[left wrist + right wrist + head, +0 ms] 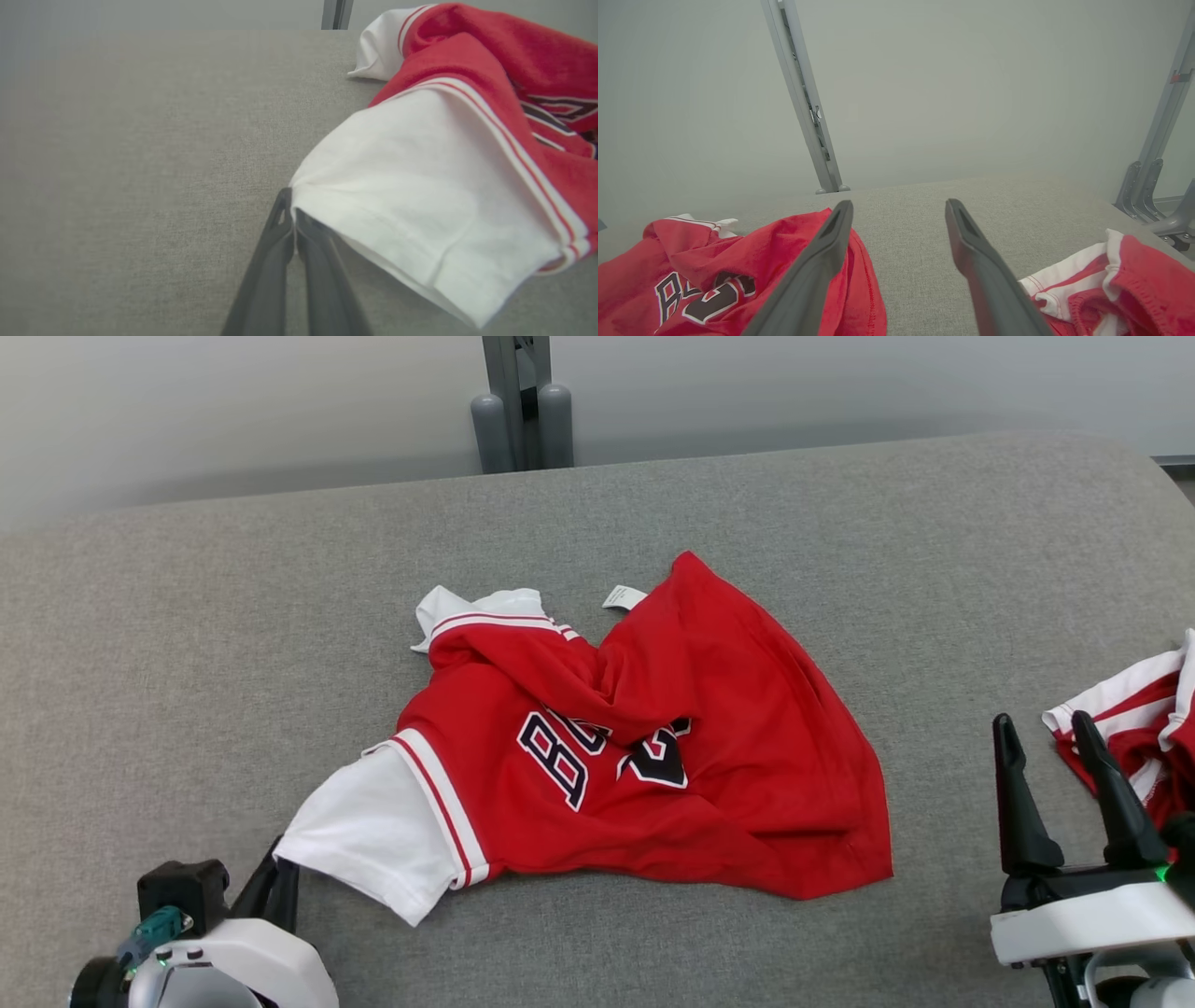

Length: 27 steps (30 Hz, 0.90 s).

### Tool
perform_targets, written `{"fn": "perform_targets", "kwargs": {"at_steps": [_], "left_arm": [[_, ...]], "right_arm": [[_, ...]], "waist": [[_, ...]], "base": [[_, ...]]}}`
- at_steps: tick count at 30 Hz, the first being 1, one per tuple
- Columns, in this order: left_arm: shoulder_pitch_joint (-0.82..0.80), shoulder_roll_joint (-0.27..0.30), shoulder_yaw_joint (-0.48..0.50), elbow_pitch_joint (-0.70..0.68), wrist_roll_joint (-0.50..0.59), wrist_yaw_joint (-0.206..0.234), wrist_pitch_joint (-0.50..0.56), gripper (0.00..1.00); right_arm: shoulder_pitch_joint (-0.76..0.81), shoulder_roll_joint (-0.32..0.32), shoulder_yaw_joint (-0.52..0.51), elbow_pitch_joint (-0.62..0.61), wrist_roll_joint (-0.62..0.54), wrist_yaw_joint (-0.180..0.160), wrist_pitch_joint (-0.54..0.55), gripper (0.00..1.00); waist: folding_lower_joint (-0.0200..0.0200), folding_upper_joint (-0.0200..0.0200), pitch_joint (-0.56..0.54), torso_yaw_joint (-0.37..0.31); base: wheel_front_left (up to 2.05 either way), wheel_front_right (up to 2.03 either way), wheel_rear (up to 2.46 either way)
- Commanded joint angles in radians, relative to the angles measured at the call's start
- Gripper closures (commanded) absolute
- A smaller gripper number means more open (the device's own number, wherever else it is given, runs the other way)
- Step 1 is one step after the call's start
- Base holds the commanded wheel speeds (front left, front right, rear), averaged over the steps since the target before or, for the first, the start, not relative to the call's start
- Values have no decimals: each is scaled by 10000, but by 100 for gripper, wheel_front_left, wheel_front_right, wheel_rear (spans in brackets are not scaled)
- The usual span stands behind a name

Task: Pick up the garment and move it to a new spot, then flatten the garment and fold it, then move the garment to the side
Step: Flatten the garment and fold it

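Left jaws pinching white sleeve [420, 196], garment [728, 709] lying crosswise, hem [873, 821] rightward

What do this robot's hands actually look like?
Both the left gripper and right gripper have two long dark grey tapering fingers on a white wrist shell with a small green light. A teal plug sits beside the left one.

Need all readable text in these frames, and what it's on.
"B": a dark, white-edged letter on the chest of the red jersey. The letters after it run under a fold and can't be read.
Dark numeral beside it: half hidden by the fold, unreadable.
White tag at the jersey's far edge: too small to read.
Second red-and-white garment: no text visible.
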Motion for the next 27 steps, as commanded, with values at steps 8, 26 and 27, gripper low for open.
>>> {"fn": "perform_targets", "kwargs": {"at_steps": [8, 26, 27], "left_arm": [[424, -146, 375, 117, -410, 361, -140, 0], [27, -36, 1499, -2978, -258, 903, -2091, 0], [-57, -38, 1507, -3125, -187, 890, -2158, 0]], "right_arm": [[-195, -48, -1010, -60, -196, -4, -27, 0], [-138, -45, -966, -543, -351, -4, 453, 0], [-136, -43, -782, -500, -397, -4, 486, 0]], "waist": [[0, -1, -127, 170], [0, -1, -911, 451], [0, -1, -945, 423]], "base": [[0, 0, 0], [0, 0, 0], [0, 0, 0]]}}
